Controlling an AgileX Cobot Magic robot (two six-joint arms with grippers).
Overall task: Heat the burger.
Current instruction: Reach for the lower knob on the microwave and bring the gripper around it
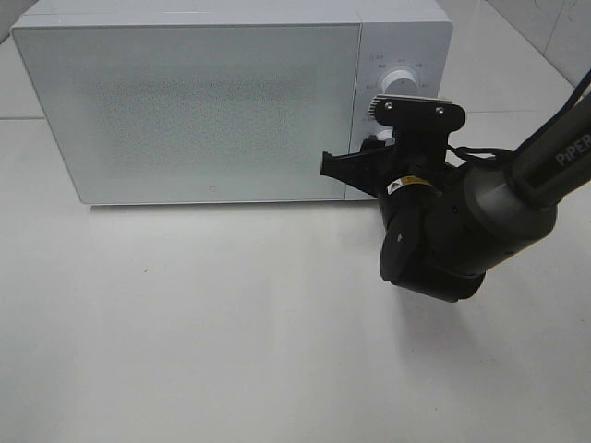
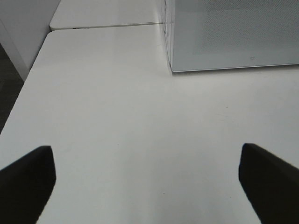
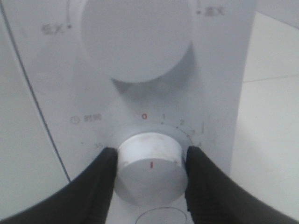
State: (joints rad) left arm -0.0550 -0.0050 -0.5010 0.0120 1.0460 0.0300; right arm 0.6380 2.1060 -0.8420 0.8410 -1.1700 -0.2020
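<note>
The burger shows in no view. The white microwave (image 1: pixel 185 101) stands at the back of the table with its door closed; its frosted door does not show the inside. My right gripper (image 1: pixel 380 148) is at the control panel. In the right wrist view its fingers (image 3: pixel 98 182) are closed on both sides of the lower timer knob (image 3: pixel 149 165), whose red mark points toward the 0. The upper knob (image 3: pixel 135 37) is free. My left gripper (image 2: pixel 148 186) is open and empty above bare table, off to the microwave's left front corner (image 2: pixel 173 70).
The white table (image 1: pixel 185 323) runs in front of the microwave. The right arm's dark body (image 1: pixel 462 221) hangs over the table at the right, in front of the panel. The table's left edge (image 2: pixel 28 84) shows in the left wrist view.
</note>
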